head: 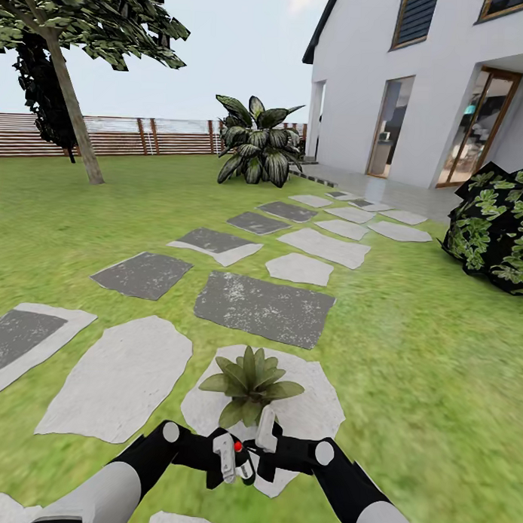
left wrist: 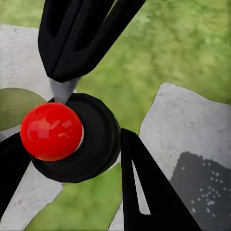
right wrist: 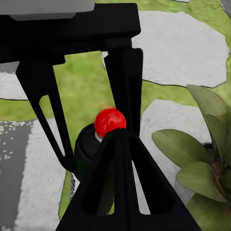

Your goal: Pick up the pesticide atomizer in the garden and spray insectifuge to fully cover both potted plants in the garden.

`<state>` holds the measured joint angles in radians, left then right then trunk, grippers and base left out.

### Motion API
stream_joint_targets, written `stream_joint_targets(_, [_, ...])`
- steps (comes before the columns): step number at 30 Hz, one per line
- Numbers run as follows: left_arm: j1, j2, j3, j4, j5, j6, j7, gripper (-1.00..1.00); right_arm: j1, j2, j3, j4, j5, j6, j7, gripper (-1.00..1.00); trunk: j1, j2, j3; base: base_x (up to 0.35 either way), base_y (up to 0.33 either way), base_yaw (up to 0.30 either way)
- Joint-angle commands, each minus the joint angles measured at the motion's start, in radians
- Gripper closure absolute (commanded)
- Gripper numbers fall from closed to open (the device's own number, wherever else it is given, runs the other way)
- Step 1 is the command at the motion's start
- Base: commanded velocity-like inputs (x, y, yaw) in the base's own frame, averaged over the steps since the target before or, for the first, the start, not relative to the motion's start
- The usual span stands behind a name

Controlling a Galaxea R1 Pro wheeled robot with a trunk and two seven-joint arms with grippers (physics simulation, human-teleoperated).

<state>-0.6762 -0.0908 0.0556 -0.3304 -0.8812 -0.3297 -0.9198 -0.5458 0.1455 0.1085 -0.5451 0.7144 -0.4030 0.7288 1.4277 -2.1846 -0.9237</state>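
**Both hands on the atomizer, plant dead ahead — aim is the worry**

Out on the garden lawn (head: 409, 357), brown slat fence (head: 138, 136) at the back, white house (head: 418, 86) off to one side, and pale stepping stones (head: 114, 384) running away from the robot.

Down low, the two hands meet. The left hand (head: 226, 458) has its black fingers (left wrist: 144, 192) closed round the pesticide atomizer (head: 243, 461); in the left wrist view the bottle's dark cap and red button (left wrist: 50, 131) sit squarely between them. The right hand (head: 264, 436) is right up against it too, both fingers shut together with their tips at the red top, but whether it is pressing down or merely touching, I can't tell.

Just beyond the hands sits a potted plant (head: 250, 382), a spiky green rosette on a white stone (head: 316, 414).

Now the risks. With two hands crowding one slim bottle, a press on that button could tip the nozzle off line and send the spray onto stone or grass. A slip could drop the bottle straight into the leaves. And the second plant hasn't come into sight, so covering this one is likely half the job.
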Motion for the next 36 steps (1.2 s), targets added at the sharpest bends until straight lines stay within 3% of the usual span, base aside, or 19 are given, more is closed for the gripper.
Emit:
stream_joint_targets(1, [0.000,-0.001,0.006,-0.001,-0.007,-0.005,-0.004,1.00,0.000,0.000,-0.001,-0.001,0.009,-0.005,0.000,1.00,0.000,0.000,-0.001,0.000,0.000,0.000])
stream_joint_targets(8, [0.002,0.011,0.005,0.001,-0.008,-0.008,-0.004,1.00,0.000,0.000,-0.001,-0.001,0.009,-0.005,0.000,1.00,0.000,0.000,-0.001,0.000,0.000,0.000])
stream_joint_targets(13, [0.007,0.040,0.002,0.001,-0.015,-0.008,-0.004,1.00,0.000,0.000,-0.001,-0.001,0.009,-0.005,0.000,1.00,0.000,0.000,-0.001,0.000,0.000,0.000])
stream_joint_targets(19, [0.012,0.089,-0.003,0.001,-0.021,-0.008,-0.004,1.00,0.000,0.000,-0.001,-0.001,0.010,-0.005,0.000,1.00,0.000,0.000,-0.001,0.000,0.000,0.000])
stream_joint_targets(29, [0.015,0.198,-0.007,0.008,-0.020,-0.009,-0.004,1.00,0.000,-0.001,0.000,0.000,0.011,-0.005,0.000,1.00,0.000,0.000,-0.001,0.000,0.000,0.000])
stream_joint_targets(30, [0.015,0.215,-0.007,0.010,-0.019,-0.009,-0.004,1.00,0.000,-0.001,0.000,0.000,0.010,-0.005,0.000,-1.00,0.000,0.000,-0.001,0.000,0.000,0.000])
stream_joint_targets(36, [0.015,0.236,-0.003,0.011,-0.020,-0.007,0.001,1.00,0.000,-0.008,-0.003,0.008,0.012,-0.006,-0.002,-1.00,0.000,0.000,-0.001,0.000,0.000,0.000])
